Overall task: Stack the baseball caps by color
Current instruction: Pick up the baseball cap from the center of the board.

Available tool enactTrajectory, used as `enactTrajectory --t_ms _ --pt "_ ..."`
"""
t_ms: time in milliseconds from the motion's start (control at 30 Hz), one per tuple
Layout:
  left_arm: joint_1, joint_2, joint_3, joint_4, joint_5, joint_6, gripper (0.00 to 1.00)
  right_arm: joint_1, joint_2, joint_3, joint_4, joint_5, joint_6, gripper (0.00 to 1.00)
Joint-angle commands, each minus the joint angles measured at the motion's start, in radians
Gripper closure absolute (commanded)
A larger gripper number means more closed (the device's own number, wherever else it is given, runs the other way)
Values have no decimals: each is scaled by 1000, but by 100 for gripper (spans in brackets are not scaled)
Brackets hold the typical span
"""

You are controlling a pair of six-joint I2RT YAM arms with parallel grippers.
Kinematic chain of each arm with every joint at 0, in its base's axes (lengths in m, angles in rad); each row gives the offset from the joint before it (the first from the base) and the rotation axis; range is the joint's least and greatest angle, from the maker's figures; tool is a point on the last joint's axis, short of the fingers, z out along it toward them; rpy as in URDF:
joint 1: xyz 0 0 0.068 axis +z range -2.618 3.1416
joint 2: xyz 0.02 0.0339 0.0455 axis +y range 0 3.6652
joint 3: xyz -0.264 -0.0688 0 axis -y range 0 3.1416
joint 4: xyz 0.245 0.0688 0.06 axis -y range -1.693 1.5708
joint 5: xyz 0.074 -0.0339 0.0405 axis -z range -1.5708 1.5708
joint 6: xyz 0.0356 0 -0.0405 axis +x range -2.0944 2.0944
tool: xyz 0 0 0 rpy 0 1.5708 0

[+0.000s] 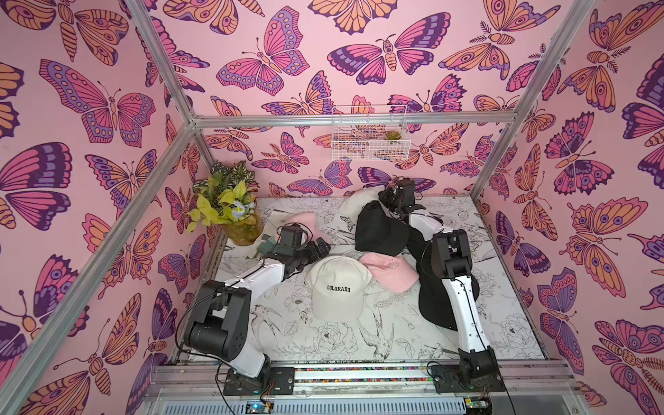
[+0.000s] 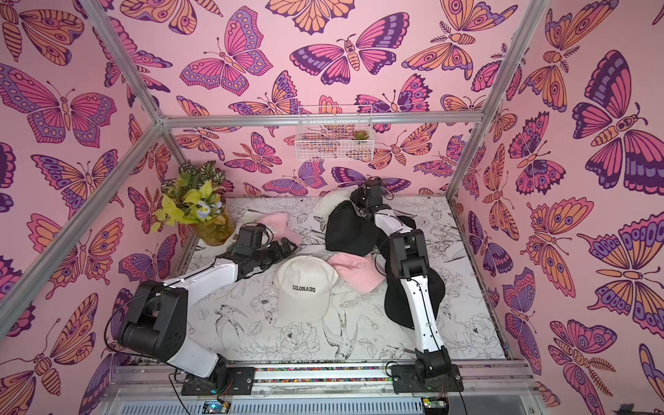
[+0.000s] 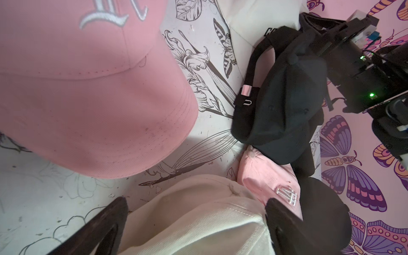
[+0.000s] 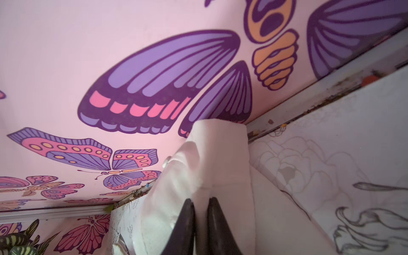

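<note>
Pink cap (image 1: 305, 220) left of centre in a top view, left gripper (image 1: 324, 247) beside it, jaws wide open, empty. COLORADO cap (image 1: 337, 287) mid-frame, second pink cap (image 1: 390, 271) touching its right edge. Black cap (image 1: 377, 230) above those. Right gripper (image 4: 201, 202) clamped on white cap (image 4: 216, 159), upper centre. Second black cap (image 1: 431, 305) under right arm (image 1: 461, 305), right of centre.

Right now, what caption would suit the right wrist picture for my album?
Right gripper pinching a fold of a cream-white cap beside the butterfly wall.
</note>
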Motion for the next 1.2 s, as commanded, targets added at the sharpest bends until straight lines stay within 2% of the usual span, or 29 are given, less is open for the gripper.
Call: enactTrajectory --t_ms 0,100,400,533,700,867,933,1100,1167 --pt "7 29 25 -12 56 40 0 1 1 13 92 -17 -8 96" --pt "7 58 68 -14 97 94 0 1 -48 -38 139 -47 -27 100" --pt "7 226 281 -32 121 180 0 15 -232 -298 300 -160 -35 100" --pt "9 299 372 -34 137 205 0 42 -285 -339 351 -194 -39 100" --pt "16 306 420 -34 143 232 0 80 -321 -333 388 -211 -73 100" --pt "31 239 369 -31 105 260 0 120 -344 -323 428 -287 -225 100" --pt "44 209 341 -31 89 271 0 132 -326 -286 440 -367 -306 100" --pt "94 133 280 -32 85 276 0 168 -272 -146 314 -510 -583 100" --pt "112 96 253 -27 75 279 0 188 -269 -107 271 -517 -692 100"
